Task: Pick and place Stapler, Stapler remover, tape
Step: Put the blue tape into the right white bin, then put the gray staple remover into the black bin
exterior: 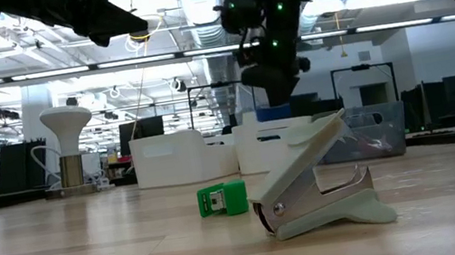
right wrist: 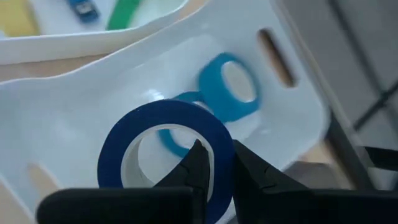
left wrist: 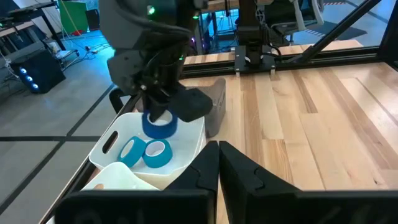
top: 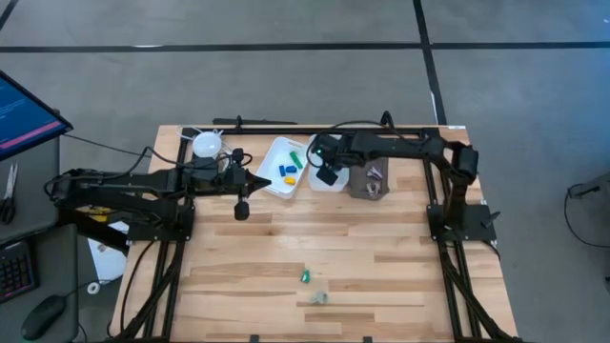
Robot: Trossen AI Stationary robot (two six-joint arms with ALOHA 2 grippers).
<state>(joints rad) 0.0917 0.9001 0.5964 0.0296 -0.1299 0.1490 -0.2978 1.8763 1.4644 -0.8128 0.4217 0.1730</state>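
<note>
Tape roll (right wrist: 166, 146) hangs pinched through its wall by the right gripper (right wrist: 214, 165), jaws nearly closed on it, directly above the white bin (right wrist: 292, 106) where two more rolls lie. I'd lower it closer before letting go, so it doesn't bounce. Left gripper (left wrist: 217, 163) waits beside the bins, jaws shut and empty.

We see one blue tape roll (right wrist: 163, 149) held upright above a white bin (right wrist: 298, 112), two matching rolls (left wrist: 145, 152) lying inside it; a pale green staple remover (exterior: 317, 182) and small green stapler (exterior: 222, 199) rest on the table.
</note>
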